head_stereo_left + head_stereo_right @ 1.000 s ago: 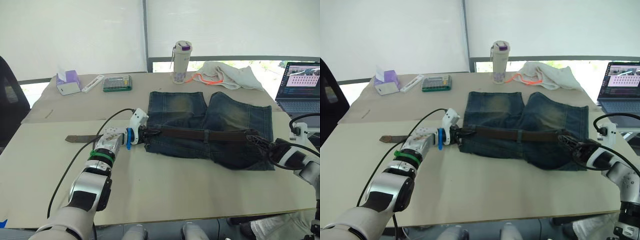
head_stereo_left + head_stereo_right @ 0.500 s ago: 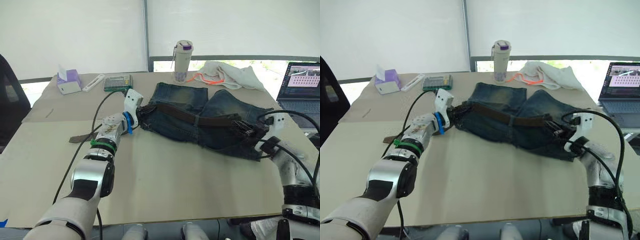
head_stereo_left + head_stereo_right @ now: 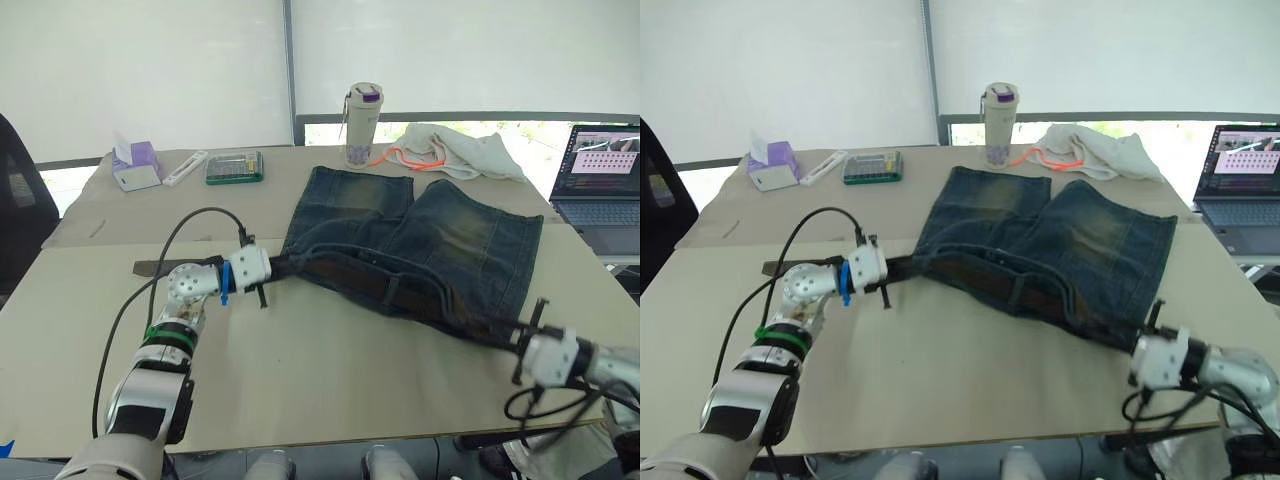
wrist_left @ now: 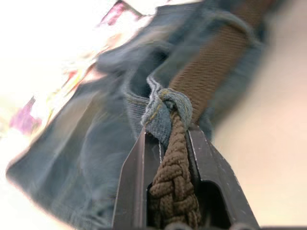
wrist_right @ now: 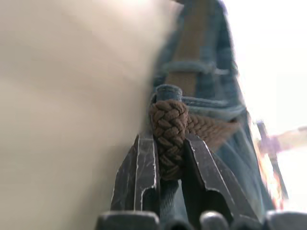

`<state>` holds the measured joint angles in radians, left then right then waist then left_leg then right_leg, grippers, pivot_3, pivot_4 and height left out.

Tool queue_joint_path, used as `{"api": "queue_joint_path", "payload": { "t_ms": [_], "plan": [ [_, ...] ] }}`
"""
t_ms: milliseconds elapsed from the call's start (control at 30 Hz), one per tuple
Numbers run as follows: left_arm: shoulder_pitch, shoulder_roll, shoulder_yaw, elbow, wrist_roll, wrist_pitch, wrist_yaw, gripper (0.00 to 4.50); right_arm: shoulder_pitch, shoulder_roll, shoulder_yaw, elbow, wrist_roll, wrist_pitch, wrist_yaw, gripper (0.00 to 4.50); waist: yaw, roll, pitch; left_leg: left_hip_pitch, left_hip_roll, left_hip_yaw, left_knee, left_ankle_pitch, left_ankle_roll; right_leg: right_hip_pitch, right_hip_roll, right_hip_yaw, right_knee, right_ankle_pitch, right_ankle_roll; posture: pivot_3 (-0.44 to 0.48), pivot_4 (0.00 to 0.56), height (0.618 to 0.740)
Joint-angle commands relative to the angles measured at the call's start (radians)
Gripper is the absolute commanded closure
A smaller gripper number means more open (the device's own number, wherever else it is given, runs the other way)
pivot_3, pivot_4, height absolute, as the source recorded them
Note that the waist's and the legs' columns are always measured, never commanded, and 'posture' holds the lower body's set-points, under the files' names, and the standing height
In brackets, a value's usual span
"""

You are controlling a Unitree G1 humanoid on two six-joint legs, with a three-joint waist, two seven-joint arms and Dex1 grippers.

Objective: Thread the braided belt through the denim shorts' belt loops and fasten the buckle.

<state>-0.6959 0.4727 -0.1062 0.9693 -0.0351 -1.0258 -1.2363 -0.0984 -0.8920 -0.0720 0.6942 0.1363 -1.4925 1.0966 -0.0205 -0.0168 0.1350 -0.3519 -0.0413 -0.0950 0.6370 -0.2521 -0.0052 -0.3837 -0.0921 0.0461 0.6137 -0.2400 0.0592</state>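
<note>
Head view: since half a second ago I have pulled the shorts [image 3: 420,250] back toward 6 o'clock on the desk [image 3: 330,380]; waistband taut, belt [image 3: 380,288] threaded, unbuckled.
Left wrist: left gripper [image 4: 175,143] pinches belt.
Right wrist: right gripper [image 5: 169,143] likewise.

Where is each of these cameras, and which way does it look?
Eye views: on the head, looking down at the table and shorts; both arms show.
Left wrist view: along the left gripper, jaws shut on the belt.
Right wrist view: along the right gripper, jaws shut on the belt.
All share the belt and shorts.
</note>
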Motion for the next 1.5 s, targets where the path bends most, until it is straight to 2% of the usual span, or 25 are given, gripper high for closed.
{"api": "queue_joint_path", "payload": {
  "t_ms": [33,67,100,133,167,200,233,267,300,400,433,533,700,767,833,900,1100,1200,1333,1500],
  "plan": [
    [0.02,0.068,-0.037,0.012,-0.015,-0.091,-0.087,4.0,0.02,-0.059,0.033,0.041,-0.046,-0.122,-0.032,4.24,-0.001,0.0,0.0,0.0,0.0,0.0,0.0,0.0,0.0,0.0,0.0,0.0,0.0,0.0,0.0,0.0,0.15,0.74],
    [0.028,0.088,-0.05,0.029,-0.019,-0.1,-0.12,3.47,0.039,-0.074,0.042,0.04,-0.059,-0.122,-0.038,4.24,-0.001,0.0,0.0,0.0,0.0,0.0,0.0,0.0,0.0,0.0,0.0,0.0,0.0,0.0,0.0,0.0,0.15,0.74],
    [0.033,0.103,-0.058,0.044,-0.023,-0.097,-0.146,3.36,0.052,-0.085,0.036,0.05,-0.084,-0.122,-0.048,3.74,-0.001,0.0,0.0,0.0,0.0,0.0,0.0,0.0,0.001,0.0,0.0,0.0,0.001,0.0,0.0,0.0,0.15,0.74],
    [0.035,0.113,-0.062,0.059,-0.03,-0.087,-0.17,2.84,0.053,-0.096,0.022,0.089,-0.127,-0.122,-0.059,3.18,-0.001,0.0,0.0,0.0,0.0,0.0,0.0,-0.001,0.001,0.0,0.001,0.0,0.001,0.0,0.0,0.0,0.15,0.74],
    [0.034,0.119,-0.063,0.071,-0.04,-0.061,-0.194,2.61,0.06,-0.132,0.092,0.129,-0.109,-0.122,-0.067,3.0,-0.003,0.0,0.0,0.0,0.0,0.0,0.0,-0.001,0.002,0.0,0.001,0.0,0.001,0.0,0.0,0.0,0.15,0.74],
    [0.031,0.12,-0.062,0.08,-0.049,-0.043,-0.211,2.28,0.063,-0.158,0.148,0.158,-0.097,-0.122,-0.081,2.62,-0.001,0.001,0.0,0.0,0.0,0.0,0.001,-0.002,0.003,0.0,0.001,0.001,0.001,0.0,-0.001,0.0,0.15,0.74],
    [0.029,0.122,-0.059,0.085,-0.066,-0.01,-0.244,2.01,0.077,-0.184,0.214,0.16,-0.033,-0.084,-0.078,2.34,-0.001,0.001,0.0,0.0,0.0,0.0,0.001,-0.002,0.004,0.0,0.0,0.001,0.001,0.0,0.0,0.0,0.15,0.74],
    [0.03,0.123,-0.056,0.08,-0.091,0.06,-0.293,1.5,0.088,-0.196,0.253,0.139,0.057,-0.011,-0.049,1.85,0.0,0.001,0.0,0.002,0.0,0.0,0.002,-0.003,0.005,0.002,0.0,0.001,0.0,0.0,-0.001,0.0,0.15,0.74],
    [0.03,0.124,-0.053,0.072,-0.112,0.118,-0.331,1.17,0.093,-0.211,0.286,0.121,0.116,0.03,-0.033,1.49,0.001,0.001,0.0,0.003,0.0,0.0,0.002,-0.003,0.006,0.005,0.0,0.0,0.0,0.0,-0.001,0.0,0.15,0.74],
    [0.046,0.15,-0.076,0.004,-0.181,0.29,-0.377,0.13,0.117,-0.246,0.314,0.064,0.303,0.149,0.078,0.46,0.0,-0.001,0.001,0.013,0.001,-0.001,0.002,-0.007,0.012,0.017,0.001,-0.002,-0.003,-0.004,-0.002,0.0,0.15,0.74],
    [0.055,0.167,-0.089,-0.038,-0.216,0.373,-0.378,0.0,0.127,-0.248,0.292,0.04,0.376,0.222,0.131,0.1,0.0,-0.001,0.001,0.014,0.002,-0.001,0.002,-0.007,0.012,0.019,0.001,-0.001,-0.002,-0.004,-0.002,0.0,0.15,0.74],
    [0.093,0.238,-0.12,-0.221,-0.344,0.63,-0.378,0.0,0.147,-0.275,0.226,-0.046,0.52,0.45,0.259,0.02,-0.006,-0.001,0.001,0.014,0.004,-0.003,0.002,-0.008,0.014,0.018,0.001,-0.001,-0.002,-0.005,-0.002,0.0,0.15,0.74],
    [0.123,0.322,-0.074,-0.516,-0.524,1.015,-0.378,0.0,0.206,-0.372,0.11,-0.299,0.701,1.061,0.22,0.02,-0.009,0.004,0.002,0.013,0.005,-0.01,0.003,-0.009,0.015,0.016,0.0,0.0,0.002,-0.005,-0.002,0.0,0.15,0.74],
    [0.128,0.331,-0.04,-0.599,-0.563,1.135,-0.377,0.0,0.22,-0.387,0.062,-0.371,0.716,1.239,0.16,0.02,-0.009,0.005,0.002,0.013,0.005,-0.01,0.003,-0.009,0.015,0.015,0.0,0.0,0.002,-0.006,-0.002,0.0,0.15,0.74],
    [0.123,0.324,-0.008,-0.67,-0.587,1.225,-0.329,0.0,0.17,-0.388,0.045,-0.416,0.706,1.45,0.034,0.02,-0.006,0.005,0.002,0.013,0.004,-0.01,0.003,-0.009,0.015,0.014,0.001,-0.002,0.002,-0.006,-0.002,0.0,0.15,0.74],
    [0.121,0.297,0.02,-0.737,-0.593,1.276,-0.258,0.0,0.094,-0.368,0.045,-0.446,0.673,1.664,-0.131,0.02,-0.005,0.005,0.002,0.012,0.004,-0.01,0.003,-0.009,0.015,0.013,0.002,-0.002,0.002,-0.006,-0.002,0.0,0.15,0.74],
    [0.172,0.27,0.029,-0.933,-0.544,1.345,-0.145,0.0,-0.084,-0.286,0.008,-0.488,0.64,2.146,-0.463,0.02,0.006,0.005,0.002,0.007,0.004,-0.007,0.003,-0.009,0.014,0.01,0.001,-0.003,0.001,-0.006,-0.002,0.0,0.15,0.74],
    [0.197,0.265,0.024,-0.998,-0.525,1.375,-0.098,0.0,-0.12,-0.236,-0.021,-0.517,0.616,2.219,-0.502,0.02,0.012,0.005,0.002,-0.003,0.003,-0.007,0.005,-0.008,0.013,-0.001,0.0,-0.002,0.003,-0.005,-0.002,0.0,0.15,0.74],
    [0.204,0.249,-0.01,-1.043,-0.425,1.376,0.004,0.0,-0.162,-0.17,-0.027,-0.544,0.566,2.378,-0.631,0.02,0.015,0.005,0.002,-0.003,0.002,-0.004,0.006,-0.007,0.011,-0.002,0.0,-0.002,0.004,-0.004,-0.003,0.0,0.15,0.74],
    [0.216,0.209,0.0,-1.102,-0.413,1.373,0.067,0.0,-0.121,-0.1,-0.045,-0.54,0.444,2.297,-0.681,0.02,0.016,0.003,0.001,-0.003,0.001,-0.003,0.006,-0.007,0.011,-0.001,0.0,-0.003,0.004,-0.004,-0.002,0.0,0.15,0.74]
  ]
}}
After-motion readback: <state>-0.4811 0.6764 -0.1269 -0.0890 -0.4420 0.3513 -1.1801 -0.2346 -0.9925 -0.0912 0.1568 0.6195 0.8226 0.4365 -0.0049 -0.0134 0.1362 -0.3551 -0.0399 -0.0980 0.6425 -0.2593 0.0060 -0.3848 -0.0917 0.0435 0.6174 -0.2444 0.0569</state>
